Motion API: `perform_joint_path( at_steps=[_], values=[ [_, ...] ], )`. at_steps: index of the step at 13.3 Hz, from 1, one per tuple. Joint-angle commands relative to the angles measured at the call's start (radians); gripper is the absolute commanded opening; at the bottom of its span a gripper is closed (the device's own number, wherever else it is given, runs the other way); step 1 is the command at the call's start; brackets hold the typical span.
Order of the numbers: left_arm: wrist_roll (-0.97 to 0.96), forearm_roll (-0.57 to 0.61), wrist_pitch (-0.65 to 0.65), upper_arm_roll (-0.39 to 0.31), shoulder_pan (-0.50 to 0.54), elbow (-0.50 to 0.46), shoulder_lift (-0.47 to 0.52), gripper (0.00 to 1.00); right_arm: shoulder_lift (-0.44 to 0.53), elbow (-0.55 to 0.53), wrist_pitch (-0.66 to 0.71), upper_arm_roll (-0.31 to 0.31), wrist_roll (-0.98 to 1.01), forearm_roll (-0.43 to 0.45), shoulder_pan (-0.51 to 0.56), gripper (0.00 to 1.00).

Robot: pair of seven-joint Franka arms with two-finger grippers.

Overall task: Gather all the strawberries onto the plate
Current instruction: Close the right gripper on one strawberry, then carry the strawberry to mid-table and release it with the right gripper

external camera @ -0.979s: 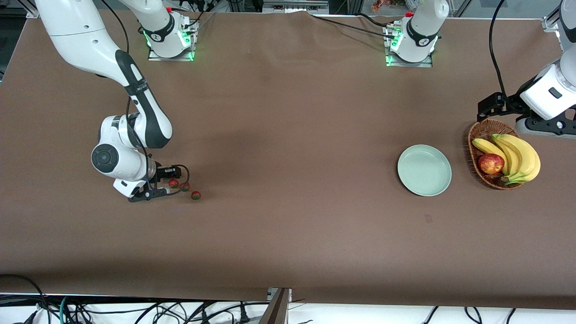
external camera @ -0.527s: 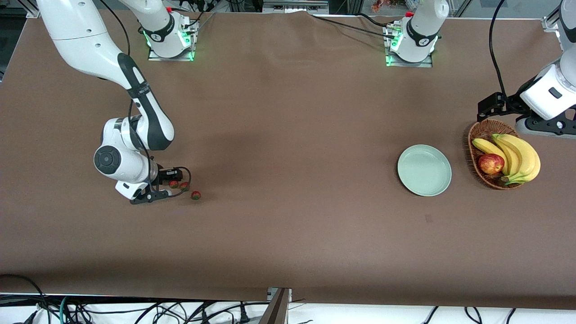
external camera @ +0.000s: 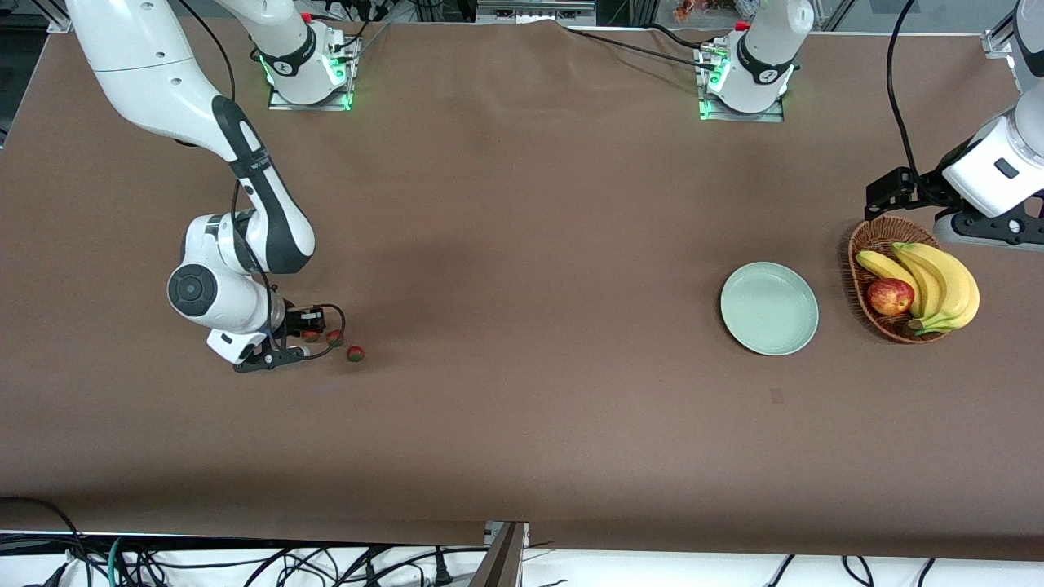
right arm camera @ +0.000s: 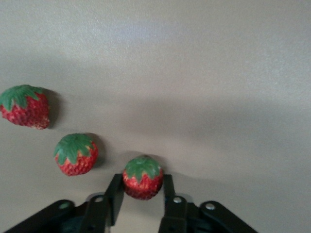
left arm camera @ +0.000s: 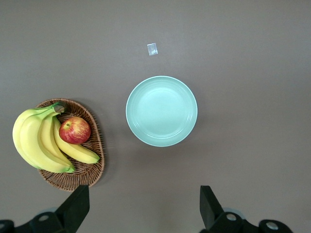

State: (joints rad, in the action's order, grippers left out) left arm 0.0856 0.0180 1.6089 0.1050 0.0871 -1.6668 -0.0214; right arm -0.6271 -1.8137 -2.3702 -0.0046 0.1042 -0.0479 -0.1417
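Note:
Three small red strawberries with green caps lie close together at the right arm's end of the table. My right gripper is down at the table and shut on one strawberry, a finger pressed to each side. A second strawberry lies just beside it, and a third strawberry a little nearer the front camera. The pale mint-green plate sits empty toward the left arm's end. My left gripper waits open, high above the table by the plate.
An oval wicker basket with bananas and a red apple stands beside the plate, toward the left arm's end. A small pale scrap lies on the brown cloth near the plate.
My right gripper's fingers have closed from wide apart onto the strawberry between them, and the hand has shifted slightly. The left arm has not moved.

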Motion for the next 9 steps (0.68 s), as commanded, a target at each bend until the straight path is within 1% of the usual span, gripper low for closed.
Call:
perform_joint_path(
  at_steps=[1,2,4,6,9],
  values=[
    [0.000,0.005,-0.023,0.005,0.006,0.030,-0.011,1.00,-0.011,0.031,0.008,0.006,0.025,-0.020,0.005,0.09],
    [0.000,0.005,-0.023,0.005,0.006,0.030,-0.012,1.00,-0.008,0.031,0.008,0.006,0.026,-0.020,0.005,0.01],
    [0.000,0.005,-0.023,0.005,0.006,0.030,-0.012,1.00,-0.002,0.050,0.032,0.006,0.023,-0.020,0.002,0.00],
    [0.000,0.005,-0.023,0.005,0.006,0.030,-0.012,1.00,0.000,0.141,0.154,0.009,0.008,-0.023,-0.022,0.00],
    [0.000,0.005,-0.023,0.005,0.006,0.030,-0.012,1.00,0.000,0.284,0.334,0.014,-0.096,-0.033,-0.079,0.00]
  ],
)
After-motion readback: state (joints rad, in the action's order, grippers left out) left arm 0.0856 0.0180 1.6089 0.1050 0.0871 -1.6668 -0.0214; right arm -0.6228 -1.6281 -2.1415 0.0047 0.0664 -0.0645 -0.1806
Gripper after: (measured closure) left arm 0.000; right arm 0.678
